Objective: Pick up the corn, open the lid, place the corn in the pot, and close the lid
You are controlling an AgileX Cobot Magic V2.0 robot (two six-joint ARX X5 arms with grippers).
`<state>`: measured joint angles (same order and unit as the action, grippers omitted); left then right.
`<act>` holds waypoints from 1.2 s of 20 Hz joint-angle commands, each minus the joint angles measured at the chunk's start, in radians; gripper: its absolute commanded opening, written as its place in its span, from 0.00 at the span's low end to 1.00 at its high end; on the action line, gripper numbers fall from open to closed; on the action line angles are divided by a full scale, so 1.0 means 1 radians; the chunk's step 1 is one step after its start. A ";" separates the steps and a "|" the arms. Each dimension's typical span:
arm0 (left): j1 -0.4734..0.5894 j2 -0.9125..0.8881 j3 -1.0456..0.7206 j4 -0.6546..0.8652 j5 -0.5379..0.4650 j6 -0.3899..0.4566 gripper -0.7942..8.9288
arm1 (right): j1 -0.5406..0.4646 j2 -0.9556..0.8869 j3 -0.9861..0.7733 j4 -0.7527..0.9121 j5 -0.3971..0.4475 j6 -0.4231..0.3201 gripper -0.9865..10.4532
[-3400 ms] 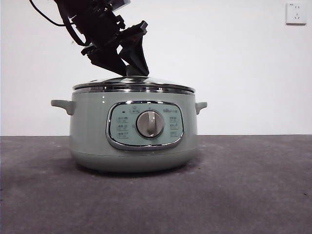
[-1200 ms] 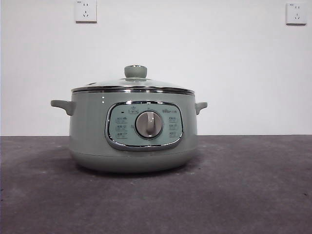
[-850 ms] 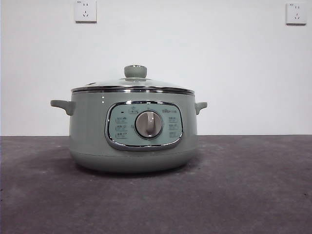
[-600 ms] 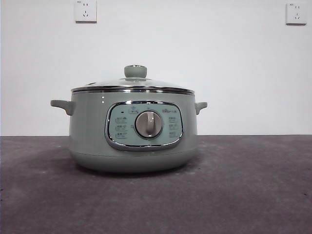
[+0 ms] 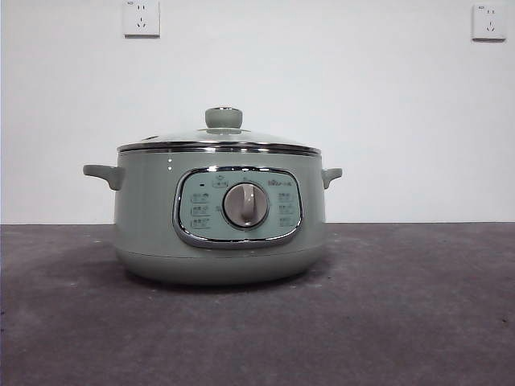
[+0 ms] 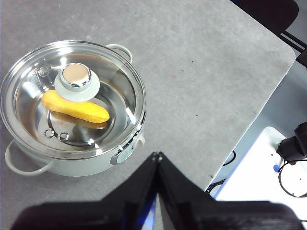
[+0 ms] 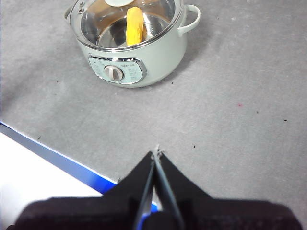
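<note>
Where the grey table [image 5: 418, 305] meets the white wall, the pot [image 5: 153, 217] stands, two sockets [image 5: 141, 18] above it, the lid [image 5: 219, 138] seated on its rim. From the left wrist, the corn [image 6: 76, 107] lies inside the pot (under glass); the left gripper [image 6: 157, 157] is clenched, well apart. The right gripper [image 7: 156, 154] is likewise pinched closed, away from the pot.
</note>
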<state>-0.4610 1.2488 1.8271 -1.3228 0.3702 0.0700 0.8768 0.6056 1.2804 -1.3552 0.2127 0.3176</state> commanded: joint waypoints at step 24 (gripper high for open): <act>0.385 -0.435 -0.558 0.914 0.067 0.144 0.08 | 0.001 -0.002 -0.011 -0.026 0.005 -0.003 0.09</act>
<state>-0.0814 0.8284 1.3270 -0.4171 0.4362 0.2020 0.8768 0.6056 1.2804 -1.3548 0.2127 0.3176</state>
